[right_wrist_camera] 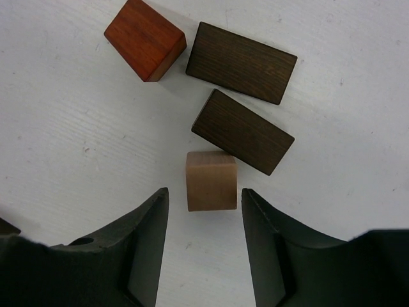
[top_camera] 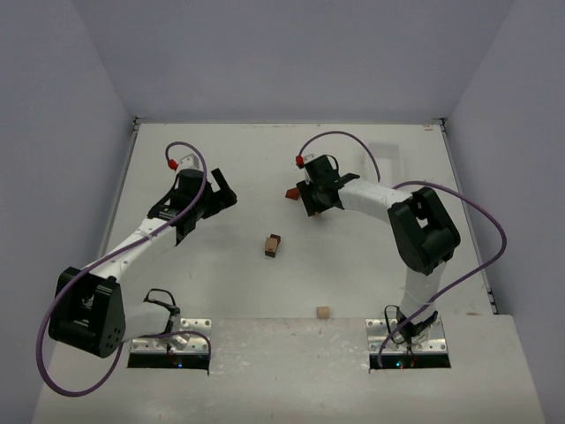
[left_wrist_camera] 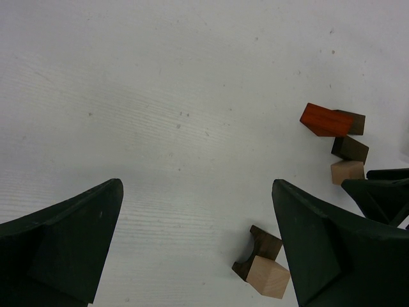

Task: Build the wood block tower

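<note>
**blockhead42:** So where was the wood block tower [top_camera: 273, 245] sitting?

**yam_fan:** Mid-table [top_camera: 221, 274], just a dark piece against a tan one, well apart from both arms. The left gripper [left_wrist_camera: 197, 185] was spread wide. The right gripper [right_wrist_camera: 204, 190] was parted too, with its fingers either side of a tan cube [right_wrist_camera: 211, 180] and not touching it. The dark brown blocks [right_wrist_camera: 241, 62] and a reddish block [right_wrist_camera: 146, 38] lay just beyond.
</note>
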Motion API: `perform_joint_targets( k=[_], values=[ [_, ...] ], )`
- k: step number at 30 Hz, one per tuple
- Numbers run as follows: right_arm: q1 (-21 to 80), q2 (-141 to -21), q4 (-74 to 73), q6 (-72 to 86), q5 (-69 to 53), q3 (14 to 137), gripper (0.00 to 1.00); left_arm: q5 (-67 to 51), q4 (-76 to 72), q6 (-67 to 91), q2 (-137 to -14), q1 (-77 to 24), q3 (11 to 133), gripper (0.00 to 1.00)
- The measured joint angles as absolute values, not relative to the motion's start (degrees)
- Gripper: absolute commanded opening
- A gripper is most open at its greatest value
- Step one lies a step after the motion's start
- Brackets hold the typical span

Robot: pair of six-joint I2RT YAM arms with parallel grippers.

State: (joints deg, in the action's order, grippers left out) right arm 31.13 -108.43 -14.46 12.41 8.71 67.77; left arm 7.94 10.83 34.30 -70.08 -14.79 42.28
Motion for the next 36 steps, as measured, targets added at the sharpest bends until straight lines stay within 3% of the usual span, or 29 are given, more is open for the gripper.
perform_joint_targets(
  k=[5,13,16,23,29,36],
  values=[
    [30.98,-109.87,-14.59,11.98,8.29,67.85,0.46,8.01,10.83,34.28,-70.11,-14.79,42.28,1.0],
    [30.85,-110.13,-14.59,10.83,8.1,67.96,0.21,8.38,10.83,34.3,-70.13,-14.79,42.28,1.0],
    [30.85,-109.79,-13.09,7.12,5.05,67.46,0.19,8.38,10.83,34.3,-70.23,-14.79,42.28,1.0],
    [30.65,-98.41,-10.17,-18.61,-17.23,60.27,0.18,8.19,10.45,34.11,-70.5,-14.79,42.28,1.0],
    [30.87,-97.54,-21.26,-40.04,-32.61,70.83,0.17,6.94,10.34,33.34,-70.53,-14.79,42.28,1.0],
    [30.9,-102.95,-34.14,-60.48,-38.94,78.48,0.17,3.83,10.38,33.26,-71.28,-14.79,42.28,1.0]
  ],
)
